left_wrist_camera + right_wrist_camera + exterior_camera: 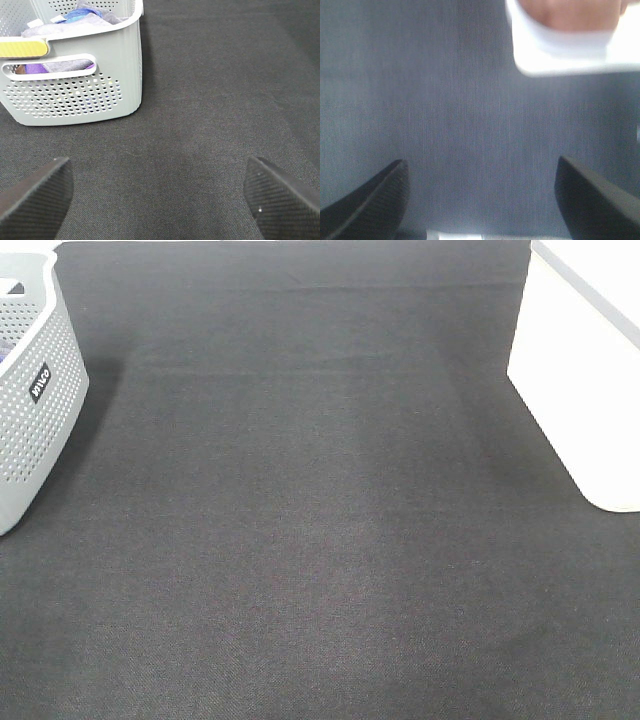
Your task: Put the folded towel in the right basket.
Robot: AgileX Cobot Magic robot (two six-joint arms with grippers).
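The right basket (585, 370) is white and stands at the table's right edge. In the right wrist view its rim (560, 62) shows, with a blurred pinkish-brown mass (575, 12) inside that may be the towel. No folded towel lies on the black table top. My right gripper (481, 161) is open and empty above the cloth, short of the white basket. My left gripper (157, 162) is open and empty, facing the grey perforated left basket (75, 95). Neither gripper shows in the exterior high view.
The grey left basket (30, 410) stands at the table's left edge and holds purple, blue and grey cloths (75, 17). A black cloth (320, 520) covers the table between the two baskets.
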